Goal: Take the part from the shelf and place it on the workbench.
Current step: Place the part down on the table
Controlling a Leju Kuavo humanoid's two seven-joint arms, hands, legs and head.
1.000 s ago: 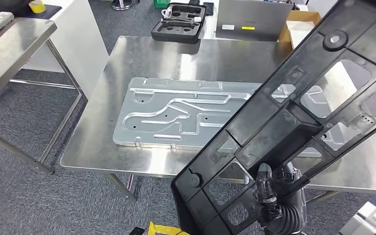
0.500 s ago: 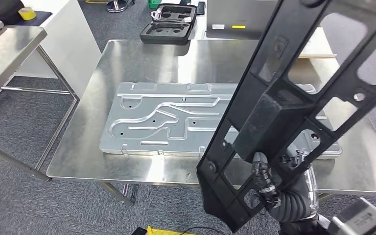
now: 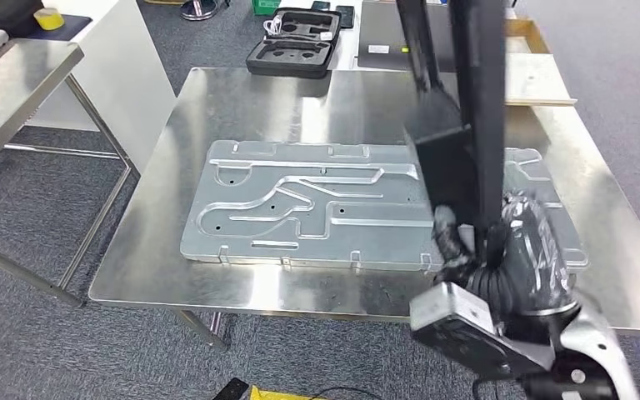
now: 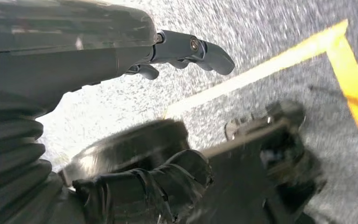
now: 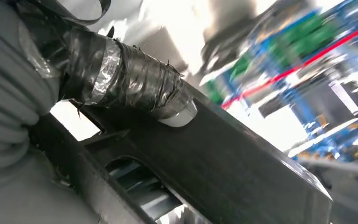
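**Part swung from a slant to near-upright over the workbench**

Head view: the black frame part (image 3: 467,125) is now seen almost edge-on, standing steeply above the near right side of the workbench (image 3: 242,100); half a second ago it lay slanted across the picture with its openings showing. It is held from below by the right hand (image 3: 475,246), whose fingers are wrapped about its lower end. The embossed metal plate (image 3: 300,200) is seen flat on the bench, part of it hidden behind the frame. The part is judged carried but not yet set down; lowering it flat is what remains, and the plate takes up much of the landing space.

Left wrist view: the left hand (image 4: 186,49) is seen over the grey floor and a yellow floor marking (image 4: 279,56), fingers loosely extended, nothing held. The picture is blurred by motion.

Right wrist view: a taped thumb (image 5: 135,84) is pressed on the black beam of the part (image 5: 223,158), so the grip is confirmed. The background is smeared, and nothing is read from it
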